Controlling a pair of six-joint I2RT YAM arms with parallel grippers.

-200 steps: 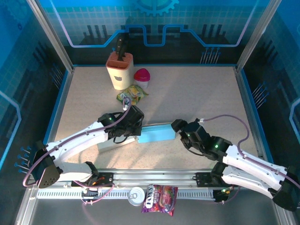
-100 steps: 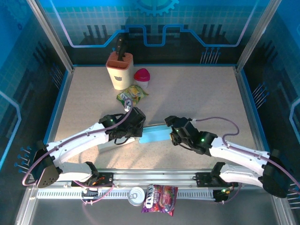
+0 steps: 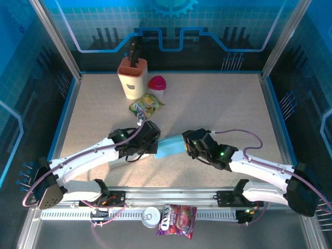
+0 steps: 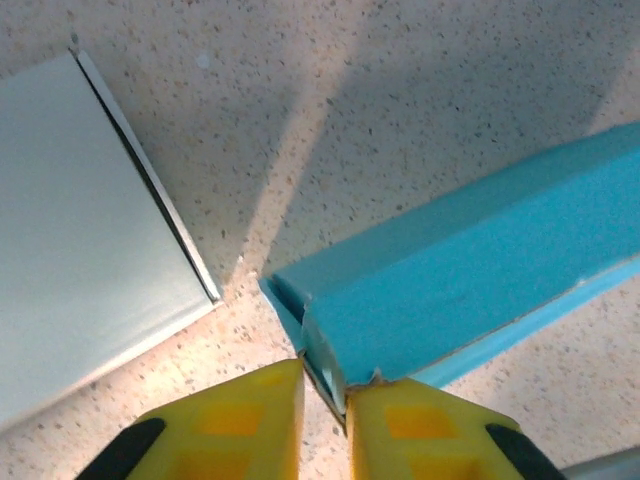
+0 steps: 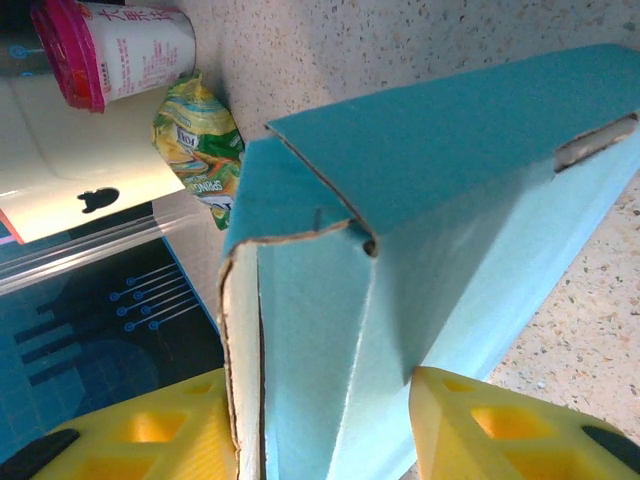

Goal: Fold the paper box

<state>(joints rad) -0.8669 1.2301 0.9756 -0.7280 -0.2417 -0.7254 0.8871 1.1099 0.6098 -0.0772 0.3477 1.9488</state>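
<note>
The blue paper box is mid-frame above the bench, held between 2 arms. The left end effector is opening at 1 thin corner of it, and the right end effector clamps the opposite open end. Opposed pulling could tear the thin corner. Too hard a squeeze could crush the open end.

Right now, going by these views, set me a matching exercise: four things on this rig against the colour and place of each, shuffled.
Things:
1. box
2. cup
3. can
4. packet

Descriptions:
A. silver top, on the near rail
B. green and yellow, far left part of the table
C. blue, mid-table
D. pink lid, near the far edge

Pairs: 1-C, 2-D, 3-A, 4-B
</note>
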